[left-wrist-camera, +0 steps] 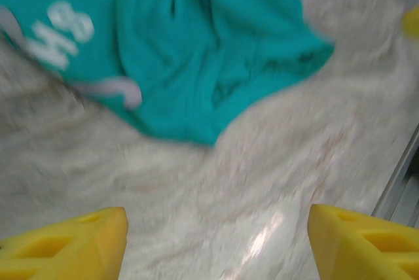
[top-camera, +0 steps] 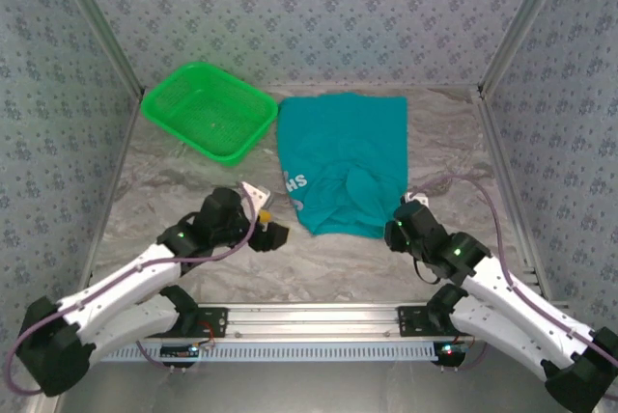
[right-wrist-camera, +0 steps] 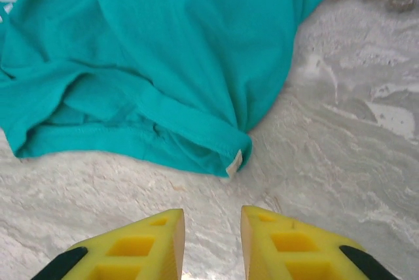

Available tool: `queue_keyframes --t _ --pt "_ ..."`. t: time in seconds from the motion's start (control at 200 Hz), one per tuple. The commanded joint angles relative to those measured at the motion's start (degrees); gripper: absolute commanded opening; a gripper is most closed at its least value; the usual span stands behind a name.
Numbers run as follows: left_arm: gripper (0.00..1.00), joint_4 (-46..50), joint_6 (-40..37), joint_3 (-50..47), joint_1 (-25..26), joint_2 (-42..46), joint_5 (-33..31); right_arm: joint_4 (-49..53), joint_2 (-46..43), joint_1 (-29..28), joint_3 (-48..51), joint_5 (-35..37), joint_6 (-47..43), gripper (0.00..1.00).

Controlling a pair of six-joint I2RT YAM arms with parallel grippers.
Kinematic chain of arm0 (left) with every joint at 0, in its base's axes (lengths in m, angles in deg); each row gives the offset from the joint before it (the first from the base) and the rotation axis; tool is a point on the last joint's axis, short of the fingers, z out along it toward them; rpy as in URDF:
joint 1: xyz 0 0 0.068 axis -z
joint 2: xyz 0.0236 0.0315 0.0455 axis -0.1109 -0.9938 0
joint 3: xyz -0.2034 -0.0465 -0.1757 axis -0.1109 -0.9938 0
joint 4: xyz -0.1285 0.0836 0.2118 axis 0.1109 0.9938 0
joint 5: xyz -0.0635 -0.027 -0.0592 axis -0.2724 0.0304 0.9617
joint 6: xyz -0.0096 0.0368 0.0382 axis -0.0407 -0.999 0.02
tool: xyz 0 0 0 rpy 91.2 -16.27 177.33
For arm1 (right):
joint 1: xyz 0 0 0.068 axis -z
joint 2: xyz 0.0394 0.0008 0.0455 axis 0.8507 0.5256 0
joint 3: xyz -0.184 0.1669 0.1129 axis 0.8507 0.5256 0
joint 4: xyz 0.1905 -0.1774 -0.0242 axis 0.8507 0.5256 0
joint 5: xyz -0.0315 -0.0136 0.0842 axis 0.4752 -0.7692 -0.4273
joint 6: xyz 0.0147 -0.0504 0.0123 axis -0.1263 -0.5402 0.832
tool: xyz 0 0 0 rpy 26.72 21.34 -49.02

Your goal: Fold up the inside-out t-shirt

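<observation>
Top external: one t-shirt [top-camera: 343,157], one basket [top-camera: 208,109], two arms

So the single teal t-shirt lies rumpled on the table [top-camera: 367,268], just right of the one green basket and outside it, with a bit of white lettering showing on its left side. The left claw [left-wrist-camera: 216,221] is spread wide over bare table near the t-shirt, gripping nothing. The right claw [right-wrist-camera: 211,224] is only a crack open, also gripping nothing, just short of the t-shirt's hem corner.

The left arm [top-camera: 126,283] and right arm [top-camera: 502,302] have white shells between black joints — green lights [top-camera: 179,236] glow on them, purplish cables [top-camera: 10,365] loop alongside. The left tool [left-wrist-camera: 216,247] and right tool [right-wrist-camera: 213,247] bear yellow wedge fingers [right-wrist-camera: 144,247] with hollow cells.
</observation>
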Motion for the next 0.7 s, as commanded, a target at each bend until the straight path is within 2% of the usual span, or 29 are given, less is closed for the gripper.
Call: queue_keyframes --t 0.0,0.105,0.19,0.325,0.415,0.595,0.695 --pt "0.73 3.0 1.9 6.4 -0.6 -2.7 -1.1 0.4 7.8 1.6 -6.1 1.4 -3.4 0.33" --pt "0.72 1.8 1.6 9.9 0.5 -9.7 2.4 -4.8 15.8 2.6 -9.5 -4.2 -7.2 0.38" --pt "0.71 -1.3 0.9 11.2 4.0 -16.2 1.5 -8.6 21.1 2.4 -9.8 -6.7 -8.9 0.43" --pt "0.72 -2.6 -1.2 16.0 8.8 -27.9 -2.7 -8.2 27.7 3.4 -9.4 -4.2 -7.7 0.46" --pt "0.74 -0.6 -1.6 20.2 10.8 -35.5 -8.1 -9.2 30.2 6.5 -8.1 -6.3 -7.9 0.47" --pt "0.75 1.2 0.7 24.6 11.6 -45.5 -14.9 -9.6 33.6 9.8 -6.2 -7.6 -8.7 0.47" --pt "0.68 3.5 -0.2 26.6 11.7 -49.0 -16.4 -10.7 34.2 10.6 -4.9 -10.3 -8.7 0.45"
